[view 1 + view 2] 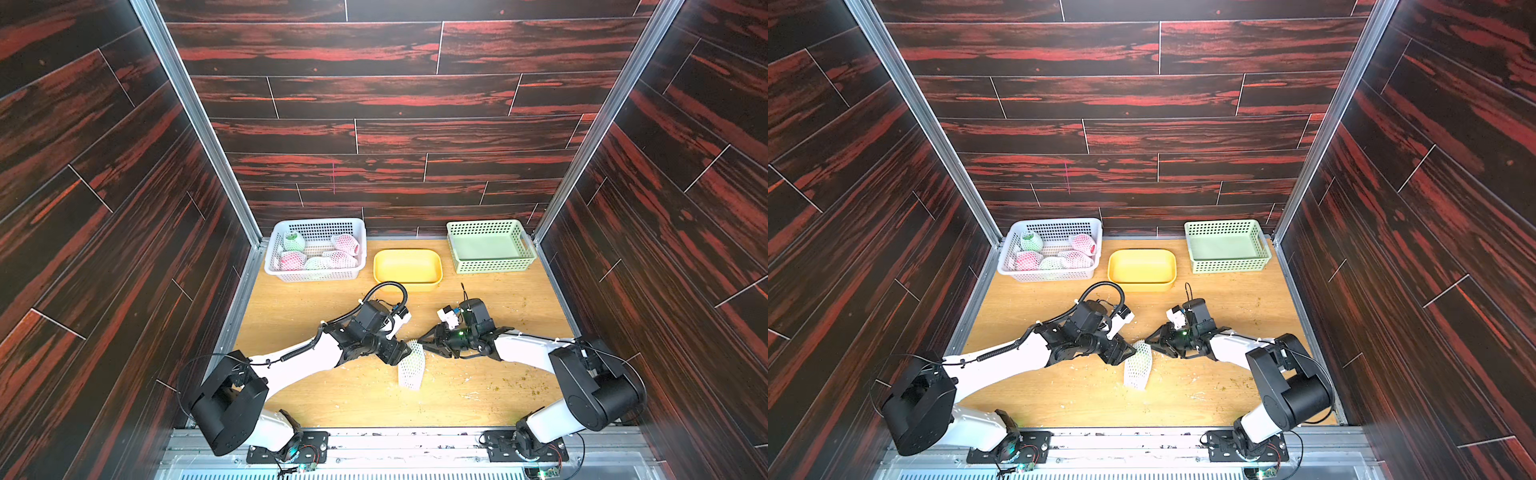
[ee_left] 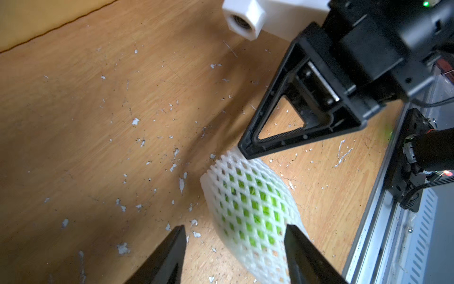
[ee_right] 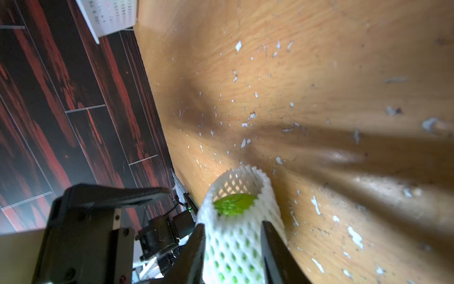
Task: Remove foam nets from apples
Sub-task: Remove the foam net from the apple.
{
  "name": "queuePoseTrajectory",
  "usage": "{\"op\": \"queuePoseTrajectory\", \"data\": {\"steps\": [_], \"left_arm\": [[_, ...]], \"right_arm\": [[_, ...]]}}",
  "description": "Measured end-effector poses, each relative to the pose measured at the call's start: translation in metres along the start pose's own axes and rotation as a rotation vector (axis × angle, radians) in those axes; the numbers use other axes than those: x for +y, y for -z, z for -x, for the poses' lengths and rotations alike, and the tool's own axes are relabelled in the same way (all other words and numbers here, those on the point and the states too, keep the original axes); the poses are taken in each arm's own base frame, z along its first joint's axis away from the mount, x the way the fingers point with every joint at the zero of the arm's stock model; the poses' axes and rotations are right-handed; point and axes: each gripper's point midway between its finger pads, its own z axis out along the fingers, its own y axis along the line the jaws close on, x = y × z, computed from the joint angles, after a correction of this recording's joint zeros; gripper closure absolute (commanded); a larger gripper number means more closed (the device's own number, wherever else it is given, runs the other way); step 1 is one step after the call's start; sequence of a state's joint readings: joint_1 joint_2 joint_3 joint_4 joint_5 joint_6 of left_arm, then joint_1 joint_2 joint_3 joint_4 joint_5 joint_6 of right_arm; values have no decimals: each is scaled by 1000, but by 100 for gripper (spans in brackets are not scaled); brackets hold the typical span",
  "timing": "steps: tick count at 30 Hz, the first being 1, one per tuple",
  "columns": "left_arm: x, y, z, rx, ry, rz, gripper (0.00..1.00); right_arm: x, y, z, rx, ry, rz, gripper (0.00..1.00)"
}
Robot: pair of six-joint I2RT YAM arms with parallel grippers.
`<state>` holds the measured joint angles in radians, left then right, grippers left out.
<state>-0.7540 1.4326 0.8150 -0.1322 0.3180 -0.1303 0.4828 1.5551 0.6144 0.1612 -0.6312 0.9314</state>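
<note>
1. Currently green apple (image 3: pixel 233 204) sits inside foam net (image 1: pixel 411 365), on table (image 1: pixel 332 395) centre, between both arms.
2. Jaws: left gripper (image 2: pixel 234 227) apart, straddling it; right gripper (image 3: pixel 233 224) astride net, grip undetermined.
3. Net likely soft, light, stretchy: pinch empty end.

Ahead of me a yellow tub (image 1: pixel 376 266) sits on the wooden table (image 1: pixel 291 307). A white basket (image 1: pixel 316 274) stands just left of the tub, and a green basket (image 1: pixel 494 266) stands apart on its right. Pale flecks (image 2: pixel 135 121) dot the wood nearer than the tub.
</note>
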Motion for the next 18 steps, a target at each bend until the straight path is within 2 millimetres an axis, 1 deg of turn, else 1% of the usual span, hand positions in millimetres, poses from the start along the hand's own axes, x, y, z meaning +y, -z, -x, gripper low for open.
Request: {"op": "queuePoseTrajectory", "data": {"steps": [1, 5, 7, 8, 14, 18], "left_arm": [[0, 0, 0, -2, -1, 0, 32], [2, -2, -4, -2, 0, 4, 32], [3, -2, -7, 4, 2, 5, 32], [3, -3, -7, 5, 3, 6, 32], [3, -3, -6, 0, 1, 5, 32], [3, -3, -6, -2, 0, 6, 32]], "right_arm": [[-1, 0, 0, 1, 2, -7, 38], [2, 0, 3, -2, 30, -36, 26], [4, 1, 7, -9, 47, -49, 23], [5, 2, 8, -12, 52, -54, 16], [-2, 6, 13, -35, 60, -154, 12], [-5, 11, 17, -62, 64, -207, 11]]}}
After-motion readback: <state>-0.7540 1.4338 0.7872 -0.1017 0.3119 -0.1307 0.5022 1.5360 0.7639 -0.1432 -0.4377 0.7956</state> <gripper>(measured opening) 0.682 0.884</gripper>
